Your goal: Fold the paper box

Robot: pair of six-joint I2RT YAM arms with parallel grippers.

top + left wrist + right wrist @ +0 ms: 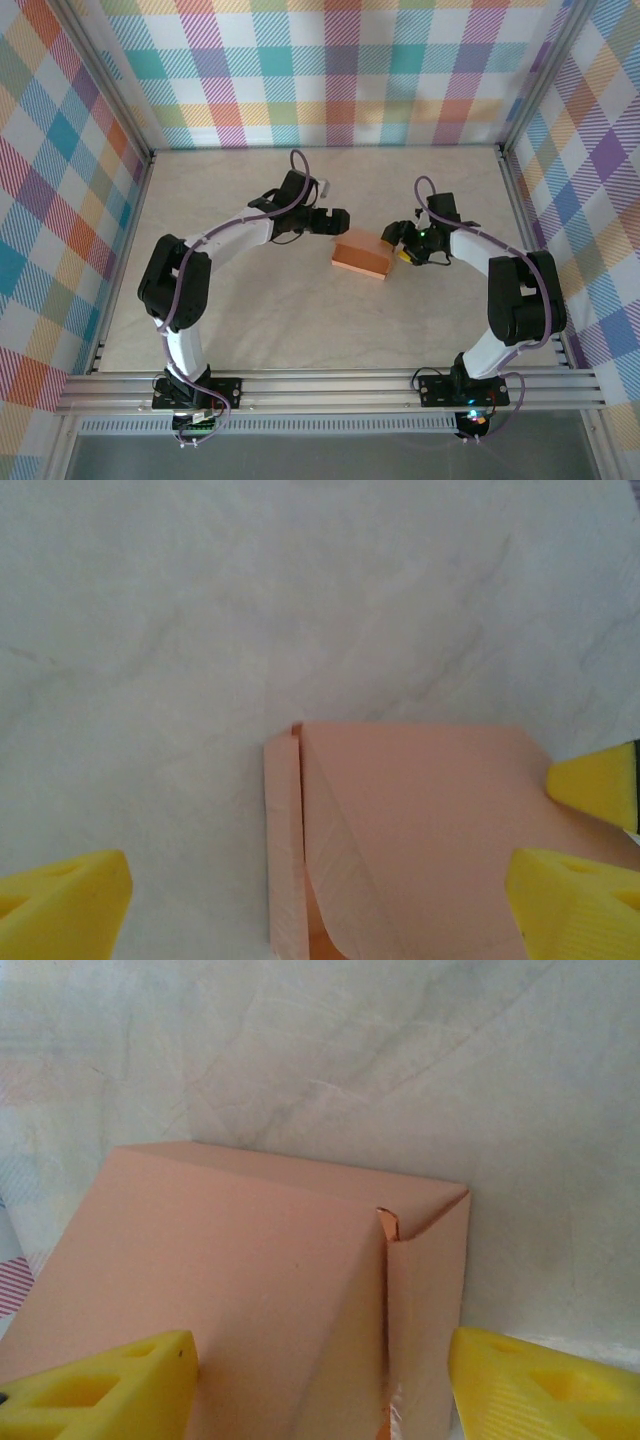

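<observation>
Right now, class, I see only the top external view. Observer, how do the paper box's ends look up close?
Observer: In the left wrist view the paper box shows a narrow strip beside its main panel, a seam between them.
Operator: And the right arm's end?
Observer: In the right wrist view a small slit gapes at the corner fold.
Operator: Do the left jaws grip it?
Observer: No; one yellow finger hangs over bare table, apart from the box.
</observation>
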